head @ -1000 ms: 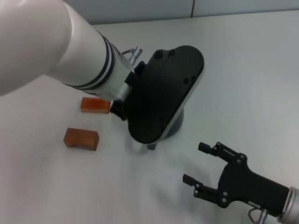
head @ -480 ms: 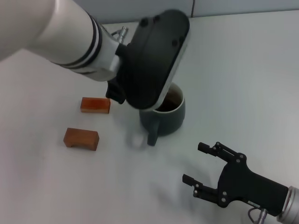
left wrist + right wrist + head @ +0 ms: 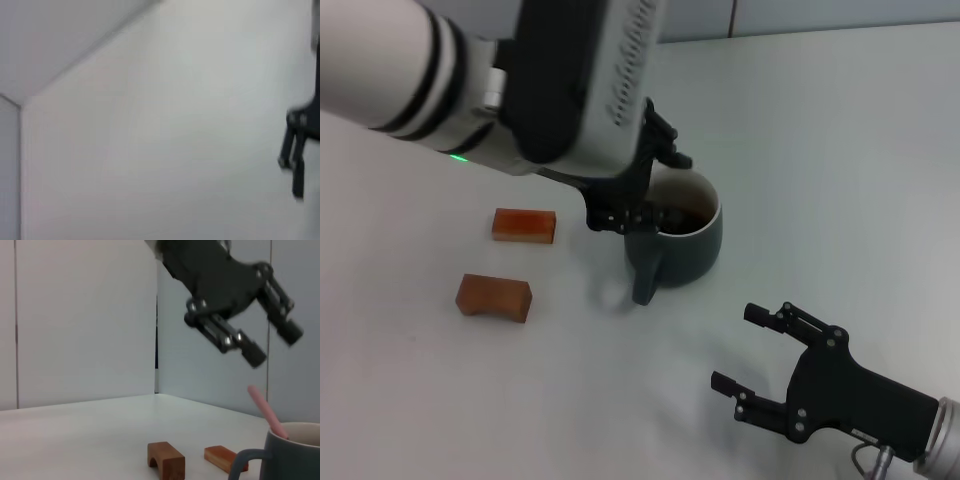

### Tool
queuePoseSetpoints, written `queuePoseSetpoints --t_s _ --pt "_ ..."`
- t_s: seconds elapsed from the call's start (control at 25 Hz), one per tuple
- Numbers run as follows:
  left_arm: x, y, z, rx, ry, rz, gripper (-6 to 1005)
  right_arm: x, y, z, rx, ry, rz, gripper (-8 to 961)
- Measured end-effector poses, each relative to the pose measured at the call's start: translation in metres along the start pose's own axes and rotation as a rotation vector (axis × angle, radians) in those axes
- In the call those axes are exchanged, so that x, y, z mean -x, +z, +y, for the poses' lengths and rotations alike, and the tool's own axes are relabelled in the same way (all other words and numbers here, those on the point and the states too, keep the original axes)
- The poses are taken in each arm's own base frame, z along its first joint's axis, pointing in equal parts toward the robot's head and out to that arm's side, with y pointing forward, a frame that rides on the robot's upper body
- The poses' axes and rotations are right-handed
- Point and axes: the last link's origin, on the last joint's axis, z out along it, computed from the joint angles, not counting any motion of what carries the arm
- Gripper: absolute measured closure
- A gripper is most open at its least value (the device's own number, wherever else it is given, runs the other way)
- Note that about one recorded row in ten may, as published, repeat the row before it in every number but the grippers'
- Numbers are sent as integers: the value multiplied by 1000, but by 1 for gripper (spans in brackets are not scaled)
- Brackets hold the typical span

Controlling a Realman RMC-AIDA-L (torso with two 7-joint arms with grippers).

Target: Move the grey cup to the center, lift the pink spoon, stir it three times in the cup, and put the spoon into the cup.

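Observation:
The grey cup [image 3: 685, 250] stands upright near the middle of the table, its handle toward me. In the right wrist view the pink spoon [image 3: 266, 411] leans inside the cup [image 3: 295, 455], pink handle sticking up past the rim. My left gripper [image 3: 645, 185] hangs open just above the cup's left rim; in the right wrist view the left gripper [image 3: 275, 345] is clear of the spoon with nothing between its fingers. My right gripper [image 3: 736, 348] rests open near the table's front right, apart from the cup.
Two orange-brown blocks lie left of the cup: a flat one [image 3: 524, 224] and an arched one [image 3: 495, 297]. The left forearm [image 3: 410, 70] fills the upper left of the head view. A white wall [image 3: 80, 320] stands behind the table.
My left arm has risen a little and turned, showing more of the cup. The spoon stays in the cup. The right arm has not moved.

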Motion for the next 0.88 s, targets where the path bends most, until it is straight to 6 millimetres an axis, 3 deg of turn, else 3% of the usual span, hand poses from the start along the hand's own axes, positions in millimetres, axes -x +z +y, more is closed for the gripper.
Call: queuePoseSetpoints --t_s 0.28,0.44,0.56,0.64,0.72,0.76,0.88 --pt "18 -48 2 -166 -111 266 433 2 1 -2 -4 -3 -15 147" --pt "45 -71 16 -277 -206 393 341 5 1 -3 -11 -4 -35 147" --pt "83 -83 39 -371 -269 473 271 7 1 -3 -11 -4 -48 147" --pt "101 -85 54 -396 -307 511 225 9 1 -4 -16 -6 -57 147" --pt "139 -77 90 -426 -418 584 202 11 1 -6 -21 -9 -69 147" --pt "139 -77 90 -426 -418 584 202 12 1 -7 -22 -11 -75 147" --pt "159 -55 123 -416 -485 601 202 16 3 -8 -19 -16 -100 148"
